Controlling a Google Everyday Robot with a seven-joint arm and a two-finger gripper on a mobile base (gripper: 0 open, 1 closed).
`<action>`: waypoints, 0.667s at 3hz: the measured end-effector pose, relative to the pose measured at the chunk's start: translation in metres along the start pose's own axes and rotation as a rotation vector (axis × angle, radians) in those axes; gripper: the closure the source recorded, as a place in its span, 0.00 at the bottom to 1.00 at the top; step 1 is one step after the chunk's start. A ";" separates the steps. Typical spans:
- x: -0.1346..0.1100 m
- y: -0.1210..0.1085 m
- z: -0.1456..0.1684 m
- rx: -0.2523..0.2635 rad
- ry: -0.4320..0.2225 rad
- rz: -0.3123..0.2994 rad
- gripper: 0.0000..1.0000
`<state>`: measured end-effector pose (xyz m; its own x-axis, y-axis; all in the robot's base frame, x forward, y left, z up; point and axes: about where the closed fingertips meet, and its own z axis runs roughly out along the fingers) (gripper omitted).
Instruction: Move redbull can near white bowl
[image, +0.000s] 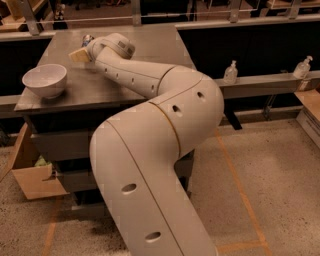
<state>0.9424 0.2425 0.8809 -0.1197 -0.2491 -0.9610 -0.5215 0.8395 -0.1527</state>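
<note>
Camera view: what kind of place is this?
Probably a lab or workshop: orange tape lines on the speckled floor, clear pump bottles on a ledge, a cardboard box. The gripper is over the grey metal table.
</note>
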 end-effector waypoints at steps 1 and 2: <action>-0.008 -0.009 0.022 0.042 -0.018 0.050 0.00; -0.012 -0.006 0.037 0.060 -0.026 0.086 0.00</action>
<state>0.9788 0.2582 0.8846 -0.1392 -0.1628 -0.9768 -0.4587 0.8848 -0.0821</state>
